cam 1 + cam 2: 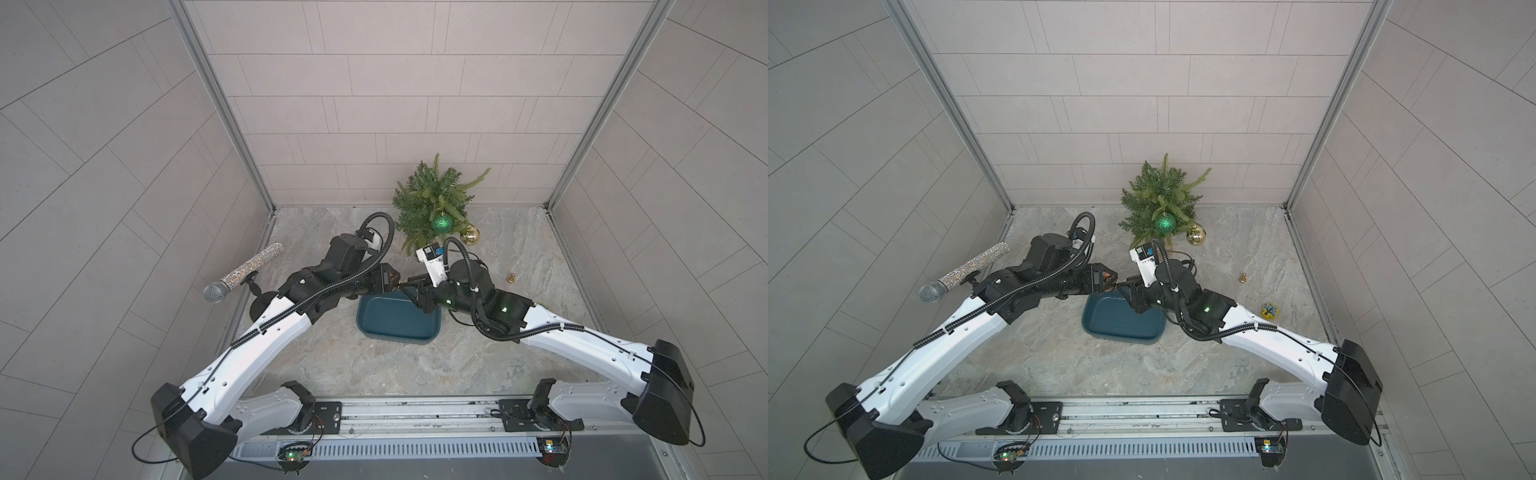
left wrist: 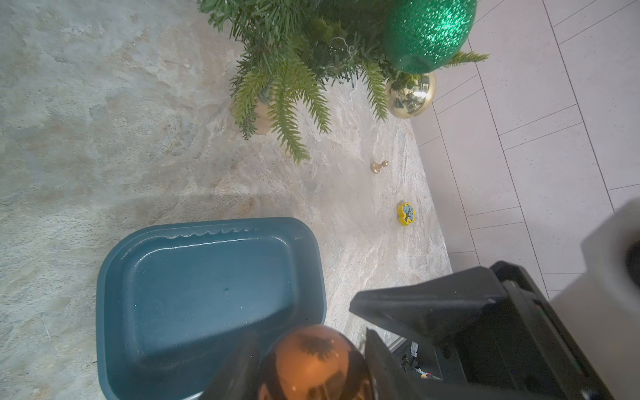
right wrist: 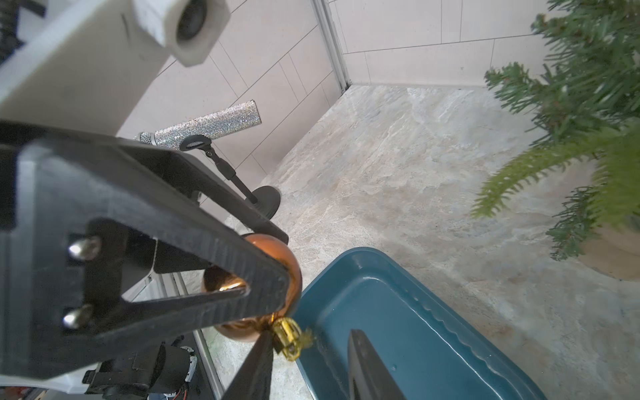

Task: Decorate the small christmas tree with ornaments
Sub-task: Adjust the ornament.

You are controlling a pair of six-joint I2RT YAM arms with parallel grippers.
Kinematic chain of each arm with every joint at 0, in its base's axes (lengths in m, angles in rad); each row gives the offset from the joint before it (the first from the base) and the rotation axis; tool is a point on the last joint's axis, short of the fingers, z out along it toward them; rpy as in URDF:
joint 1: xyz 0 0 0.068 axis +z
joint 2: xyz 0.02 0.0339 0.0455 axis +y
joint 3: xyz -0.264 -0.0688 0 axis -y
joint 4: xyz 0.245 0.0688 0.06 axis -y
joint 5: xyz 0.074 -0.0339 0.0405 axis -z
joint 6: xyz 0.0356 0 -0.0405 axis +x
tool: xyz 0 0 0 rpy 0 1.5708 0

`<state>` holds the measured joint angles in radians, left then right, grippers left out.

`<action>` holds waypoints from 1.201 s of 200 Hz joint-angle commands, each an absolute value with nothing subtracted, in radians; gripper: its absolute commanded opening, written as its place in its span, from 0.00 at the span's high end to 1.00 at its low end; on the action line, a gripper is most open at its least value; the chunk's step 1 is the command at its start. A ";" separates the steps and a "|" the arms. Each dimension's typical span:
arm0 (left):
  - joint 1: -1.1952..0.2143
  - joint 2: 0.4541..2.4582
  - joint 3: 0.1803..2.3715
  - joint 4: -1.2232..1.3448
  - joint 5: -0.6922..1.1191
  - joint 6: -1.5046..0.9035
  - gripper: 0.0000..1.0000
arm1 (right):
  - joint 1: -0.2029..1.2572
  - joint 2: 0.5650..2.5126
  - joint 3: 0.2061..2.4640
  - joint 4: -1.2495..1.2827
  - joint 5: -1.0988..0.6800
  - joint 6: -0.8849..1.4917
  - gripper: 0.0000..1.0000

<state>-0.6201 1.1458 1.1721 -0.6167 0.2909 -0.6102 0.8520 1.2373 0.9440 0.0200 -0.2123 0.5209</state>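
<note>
The small christmas tree [image 1: 432,195] [image 1: 1156,195] stands at the back wall. A glittery green ornament [image 1: 441,223] [image 2: 427,31] hangs on it, and a pale gold ornament [image 1: 470,235] [image 2: 411,95] sits low at its right side. My left gripper [image 2: 310,334] [image 1: 1111,279] is shut on the copper-orange ornament [image 2: 311,360] [image 3: 289,266], held above the far corner of the blue tray. My right gripper [image 3: 310,334] [image 1: 1123,284] faces it. Its jaws stand apart around the ornament's gold cap [image 3: 289,337], which touches one finger.
A dark blue tray [image 1: 390,338] [image 2: 104,277] lies under both grippers. A glittery microphone [image 1: 245,272] on a black stand leans at the left wall. A tiny gold bell [image 1: 512,277] and a yellow piece [image 1: 1270,310] lie on the stone table to the right.
</note>
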 commanded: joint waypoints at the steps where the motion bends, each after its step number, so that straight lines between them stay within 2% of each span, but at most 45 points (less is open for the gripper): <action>1: -0.626 1.113 1.189 -0.623 0.325 -0.603 0.66 | 0.831 1.208 0.925 0.011 -0.140 0.533 0.65; 53: -0.627 1.100 1.193 -0.636 0.309 -0.597 0.65 | 0.806 1.177 0.894 -0.002 -0.107 0.549 0.67; 75: -0.627 1.101 1.193 -0.635 0.307 -0.597 0.65 | 0.804 1.163 0.894 0.014 -0.151 0.548 0.63; 98: -0.627 1.105 1.189 -0.629 0.310 -0.598 0.65 | 0.805 1.155 0.893 0.059 -0.244 0.549 0.63; 134: -0.627 1.107 1.180 -0.620 0.307 -0.605 0.65 | 0.829 1.156 0.890 0.139 -0.359 0.559 0.77; 182: -0.628 1.105 1.174 -0.606 0.330 -0.612 0.65 | 0.836 1.202 0.914 0.193 -0.403 0.572 0.73; 217: -0.627 1.092 1.172 -0.598 0.343 -0.614 0.65 | 0.834 1.232 0.924 0.198 -0.395 0.561 0.77; 231: -0.626 1.088 1.173 -0.597 0.345 -0.614 0.65 | 0.833 1.236 0.928 0.206 -0.405 0.563 0.89; 240: -0.626 1.087 1.172 -0.598 0.342 -0.612 0.65 | 0.834 1.235 0.928 0.207 -0.405 0.564 0.90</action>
<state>-0.6212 1.1126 1.1717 -0.6273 0.3134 -0.6102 0.8295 1.2255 0.8993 0.1772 -0.3832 0.5606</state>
